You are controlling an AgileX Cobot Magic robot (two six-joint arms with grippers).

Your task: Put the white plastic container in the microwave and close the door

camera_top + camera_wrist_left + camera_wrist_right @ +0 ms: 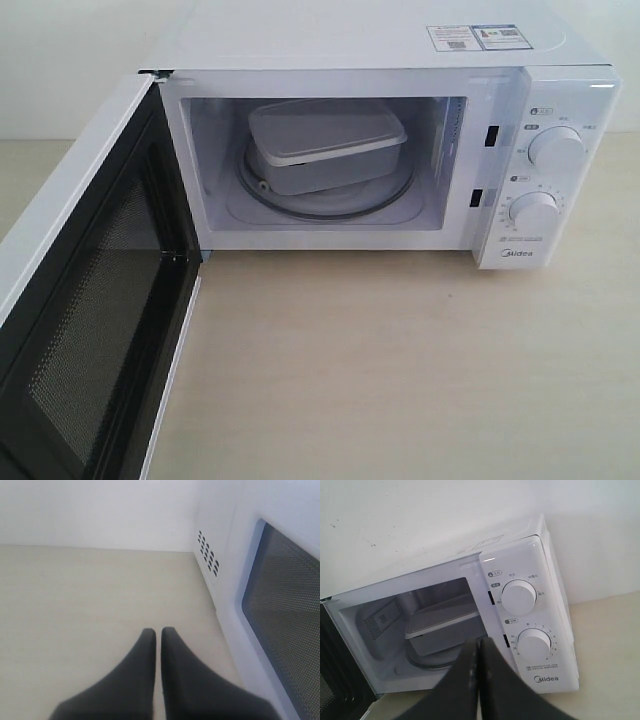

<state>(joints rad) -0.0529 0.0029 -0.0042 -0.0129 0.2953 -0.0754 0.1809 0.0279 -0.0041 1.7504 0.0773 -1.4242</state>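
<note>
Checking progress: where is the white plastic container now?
In the exterior view, the white plastic container sits inside the microwave on the glass turntable, left of the dials.

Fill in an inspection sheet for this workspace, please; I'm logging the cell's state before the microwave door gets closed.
Surface: pale wood-look table, bearing the microwave.
Job's things: white plastic container, lid on, sits on the glass turntable inside the microwave; door stands wide open.
Clutter: nothing seen.
Grippers: left gripper shut and empty, beside the door's outer face; right gripper shut and empty, in front of the microwave.
Cables: nothing seen.
Surroundings: plain white wall behind the microwave.
</note>
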